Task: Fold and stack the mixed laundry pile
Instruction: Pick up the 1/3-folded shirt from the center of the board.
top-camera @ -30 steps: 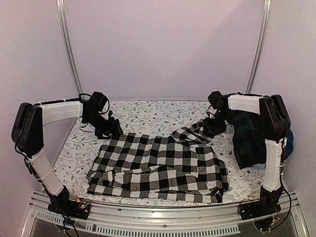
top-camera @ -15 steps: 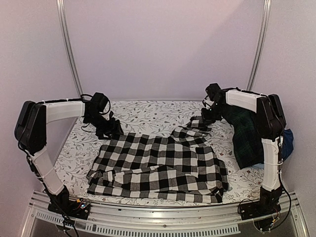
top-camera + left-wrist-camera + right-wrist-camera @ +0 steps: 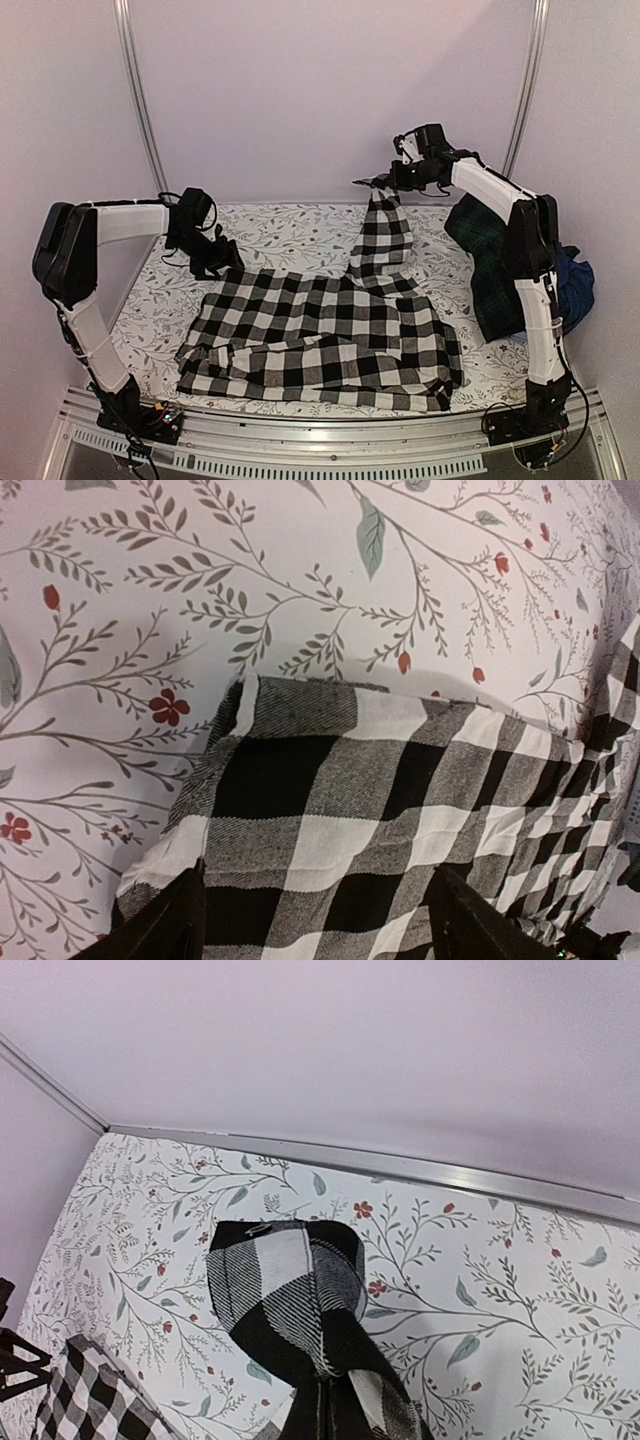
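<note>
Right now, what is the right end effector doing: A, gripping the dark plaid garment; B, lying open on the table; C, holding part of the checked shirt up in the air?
C: the right end effector is shut on a part of the checked shirt, held high while the rest lies flat.

Illumination is diffuse, even and overhead, of moderate brightness, with a lilac cast on the walls.

Top view: sharp throughout. A soft, narrow shadow lies under the checked shirt [image 3: 320,330] at 6 o'clock, and the frame rails [image 3: 140,100] show a mild sheen.

Left wrist view: the weave is in crisp focus. The gripper fingers [image 3: 165,922] at 5 and 7 o'clock are dark and underexposed.

Right wrist view: the cloth at 6 o'clock is slightly soft, and the metal strip [image 3: 420,1168] carries a bright highlight.
</note>
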